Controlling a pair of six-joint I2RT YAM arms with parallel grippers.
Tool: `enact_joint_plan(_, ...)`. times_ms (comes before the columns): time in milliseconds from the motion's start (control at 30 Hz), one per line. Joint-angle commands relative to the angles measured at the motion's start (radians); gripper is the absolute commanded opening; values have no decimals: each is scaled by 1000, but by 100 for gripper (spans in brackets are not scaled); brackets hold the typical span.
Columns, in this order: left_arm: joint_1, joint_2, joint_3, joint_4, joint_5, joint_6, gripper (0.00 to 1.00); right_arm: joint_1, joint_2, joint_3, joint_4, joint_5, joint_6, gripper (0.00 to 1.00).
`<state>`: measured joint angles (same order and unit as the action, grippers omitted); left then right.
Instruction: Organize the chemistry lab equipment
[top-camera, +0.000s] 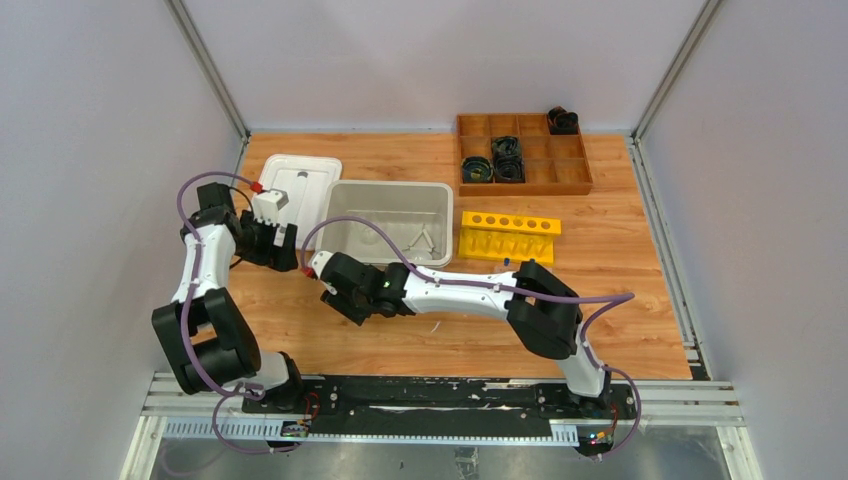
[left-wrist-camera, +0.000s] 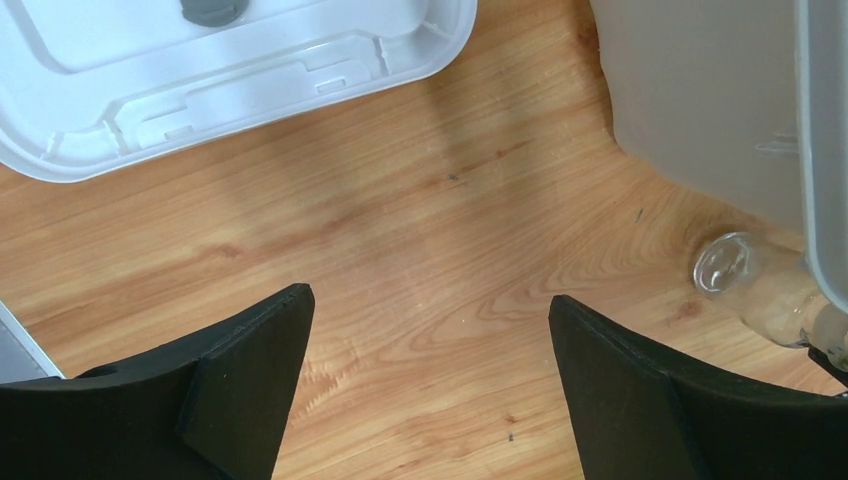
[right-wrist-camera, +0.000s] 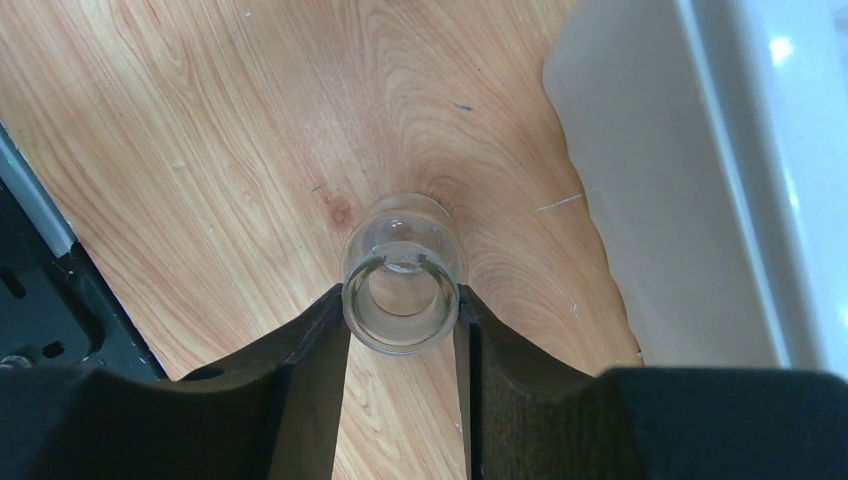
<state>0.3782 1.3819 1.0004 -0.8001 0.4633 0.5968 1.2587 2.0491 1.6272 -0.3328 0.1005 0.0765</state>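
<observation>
Right wrist: right hand (right-wrist-camera: 400, 300) pinching small clear glass beaker (right-wrist-camera: 402, 262), beige bin (right-wrist-camera: 680, 180) just beside hand; left hand (left-wrist-camera: 428, 296) wide open, empty.

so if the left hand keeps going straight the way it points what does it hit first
Most likely the bare wooden table: the open left hand points down at it, in the gap between the white lid and the pale bin. Depth is unclear.
</observation>
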Motion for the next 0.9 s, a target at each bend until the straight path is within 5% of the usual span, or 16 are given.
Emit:
enact_joint_plan(0, 6, -10, 14, 23, 12, 22, 93, 5, -30, 25, -12, 21, -28, 19)
enact_joint_plan(167, 6, -7, 16, 33, 11, 17, 93, 3, -113, 26, -32, 30, -36, 0)
enact_joint_plan(533, 7, 41, 46, 59, 15, -20, 91, -115, -319, 177, -165, -17, 1, 0)
enact_joint_plan(867, 5, 120, 101, 179, -49, -208, 88, -290, -141, 336, -286, -129, 46, 0)
